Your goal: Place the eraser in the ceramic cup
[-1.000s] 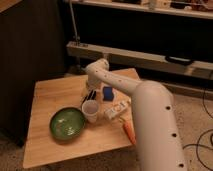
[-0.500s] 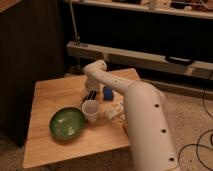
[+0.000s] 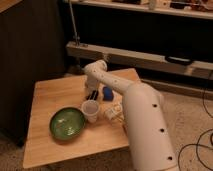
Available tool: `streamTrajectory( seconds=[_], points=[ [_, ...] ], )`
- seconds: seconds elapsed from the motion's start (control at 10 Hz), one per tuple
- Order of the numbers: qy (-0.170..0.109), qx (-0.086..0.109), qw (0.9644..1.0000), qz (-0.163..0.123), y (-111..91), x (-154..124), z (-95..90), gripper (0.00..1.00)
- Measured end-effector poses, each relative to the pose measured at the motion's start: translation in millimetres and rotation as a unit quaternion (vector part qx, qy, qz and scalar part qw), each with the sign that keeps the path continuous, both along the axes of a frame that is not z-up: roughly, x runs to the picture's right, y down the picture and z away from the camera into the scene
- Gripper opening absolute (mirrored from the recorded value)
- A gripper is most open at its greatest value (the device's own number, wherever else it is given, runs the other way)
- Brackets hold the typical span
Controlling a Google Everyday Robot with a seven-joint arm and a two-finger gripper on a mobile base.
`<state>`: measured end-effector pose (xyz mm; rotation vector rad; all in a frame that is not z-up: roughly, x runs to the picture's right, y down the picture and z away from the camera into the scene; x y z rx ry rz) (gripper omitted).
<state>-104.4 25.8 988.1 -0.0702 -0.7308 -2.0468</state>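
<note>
Gripper [image 3: 92, 94] pressed together, low near the middle of the table [image 3: 50, 92], just beside the cup [image 3: 90, 110]. Probably pinching the eraser there, though hard to make out. Left: lift, move over cup, release.

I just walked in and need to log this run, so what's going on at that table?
The robot's arm reaches over the wooden table. Its end effector is down at the tabletop just behind the ceramic cup, and it is closed. The eraser is probably in its grip, but I cannot make it out there. The cup stands upright beside the green bowl and looks empty. A blue block and a white pack lie nearby.
</note>
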Motion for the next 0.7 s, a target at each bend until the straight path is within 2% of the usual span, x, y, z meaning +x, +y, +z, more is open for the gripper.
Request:
streamTrajectory(
  seconds=[0.1, 0.3, 0.4, 0.6, 0.7],
  points=[
    [0.001, 0.0, 1.0, 0.0, 0.0, 0.4, -0.3, 0.0],
    [-0.001, -0.001, 1.0, 0.001, -0.2, -0.4, -1.1, 0.0],
    [-0.018, 0.008, 0.9998, 0.005, -8.6, -3.6, -5.4, 0.0],
    [-0.044, 0.03, 0.9984, 0.017, -37.3, -3.9, -23.5, 0.0],
    [-0.062, 0.043, 0.9969, 0.021, -60.1, -9.0, -41.5, 0.0]
  ],
)
